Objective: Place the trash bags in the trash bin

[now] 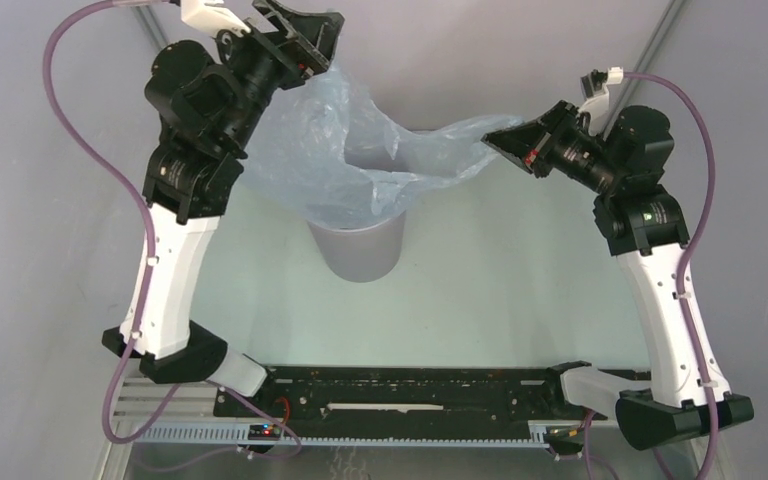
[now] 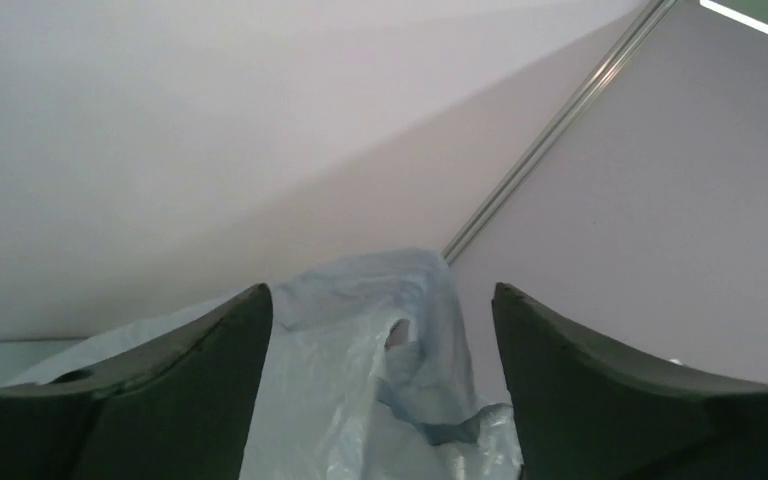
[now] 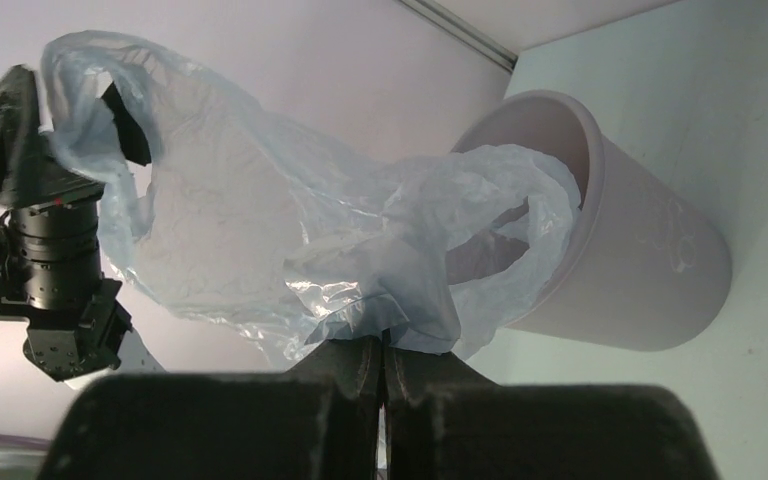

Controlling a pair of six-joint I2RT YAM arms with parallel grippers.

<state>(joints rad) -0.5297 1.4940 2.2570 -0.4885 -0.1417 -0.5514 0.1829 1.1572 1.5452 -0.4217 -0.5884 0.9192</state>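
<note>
Right gripper point(image 3: 382, 345) is pinching the trash bag point(image 3: 220, 220) tight, with the bag draping over the trash bin point(image 3: 640, 270). Left gripper point(image 2: 380, 300) is gaping wide, clamping nothing.

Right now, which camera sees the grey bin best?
The right wrist view: the bin shows its rim and long side wall. In the top view the bag drapes over its mouth, leaving only the lower wall. The left wrist view shows no bin.
</note>
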